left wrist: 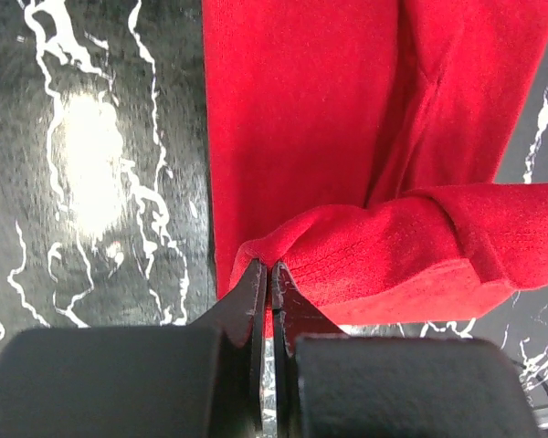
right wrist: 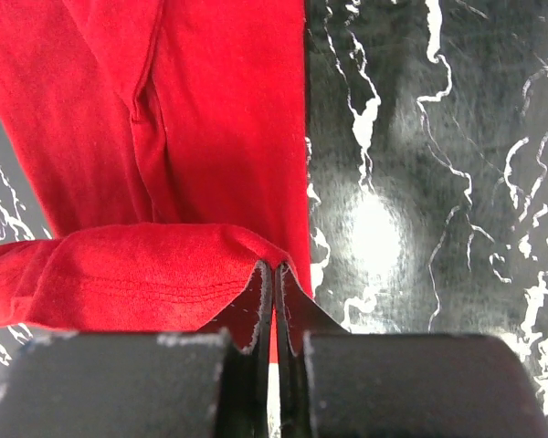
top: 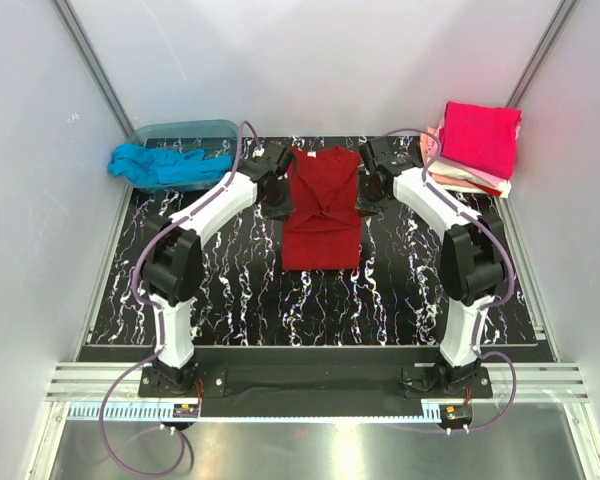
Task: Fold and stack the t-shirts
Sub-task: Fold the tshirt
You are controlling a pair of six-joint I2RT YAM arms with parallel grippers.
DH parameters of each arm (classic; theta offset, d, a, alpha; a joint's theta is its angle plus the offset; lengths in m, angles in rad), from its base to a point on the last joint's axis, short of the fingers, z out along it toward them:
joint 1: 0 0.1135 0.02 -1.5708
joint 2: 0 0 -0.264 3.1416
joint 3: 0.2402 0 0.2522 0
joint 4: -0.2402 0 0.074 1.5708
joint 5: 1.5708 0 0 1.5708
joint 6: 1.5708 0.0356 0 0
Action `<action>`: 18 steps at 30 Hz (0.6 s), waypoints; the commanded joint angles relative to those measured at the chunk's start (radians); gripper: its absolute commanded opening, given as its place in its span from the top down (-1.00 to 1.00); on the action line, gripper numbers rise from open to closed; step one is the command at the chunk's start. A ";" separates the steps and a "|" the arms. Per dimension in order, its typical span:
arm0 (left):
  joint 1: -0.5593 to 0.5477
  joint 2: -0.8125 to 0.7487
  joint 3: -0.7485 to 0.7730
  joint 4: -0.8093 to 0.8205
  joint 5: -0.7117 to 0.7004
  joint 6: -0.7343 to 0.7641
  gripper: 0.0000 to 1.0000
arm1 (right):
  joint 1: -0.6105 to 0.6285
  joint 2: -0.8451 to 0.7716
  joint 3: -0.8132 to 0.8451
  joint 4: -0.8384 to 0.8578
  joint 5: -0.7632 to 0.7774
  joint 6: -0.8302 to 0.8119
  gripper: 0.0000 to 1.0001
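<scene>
The dark red t-shirt (top: 322, 215) lies lengthwise in the middle of the black white-veined table (top: 230, 290), between the two arms, its sides folded in so that it forms a narrow strip. The left gripper (left wrist: 269, 274) sits at the shirt's left edge towards the far end. Its jaws are pressed together, with a fold of red cloth pinched at the tips. The right gripper (right wrist: 274, 274) has the opposite edge in the same way, closed tight on the fabric. In both wrist views a thick bunched band of cloth runs across from the pinch, over the flatter part of the shirt.

At the far left stands a translucent blue-grey plastic tub (top: 185, 126), with a turquoise t-shirt (top: 140, 162) draped over its left rim. At the far right is a stack of folded shirts, with a magenta t-shirt (top: 480, 135) on top and pink and pale layers (top: 460, 180) beneath it.
</scene>
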 commanded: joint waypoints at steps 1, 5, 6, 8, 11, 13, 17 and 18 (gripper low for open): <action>0.019 0.038 0.063 -0.009 0.048 0.035 1.00 | -0.009 0.035 0.066 0.001 -0.019 -0.030 1.00; 0.033 0.082 0.103 -0.015 0.060 0.046 0.99 | -0.013 0.098 0.103 0.000 -0.026 -0.039 1.00; 0.034 0.099 0.111 -0.014 0.066 0.047 0.94 | -0.015 0.109 0.122 -0.008 -0.019 -0.039 1.00; 0.042 0.116 0.132 -0.015 0.066 0.053 0.87 | -0.020 0.138 0.133 -0.016 -0.025 -0.041 1.00; 0.056 0.160 0.167 -0.026 0.085 0.053 0.70 | -0.032 0.185 0.172 -0.020 -0.029 -0.051 1.00; 0.071 0.216 0.245 -0.044 0.091 0.073 0.42 | -0.050 0.247 0.236 -0.048 -0.036 -0.059 0.71; 0.131 0.386 0.560 -0.229 0.096 0.086 0.16 | -0.119 0.403 0.516 -0.158 -0.095 -0.102 -0.36; 0.145 0.436 0.619 -0.256 0.102 0.079 0.15 | -0.136 0.437 0.663 -0.224 -0.114 -0.096 -0.38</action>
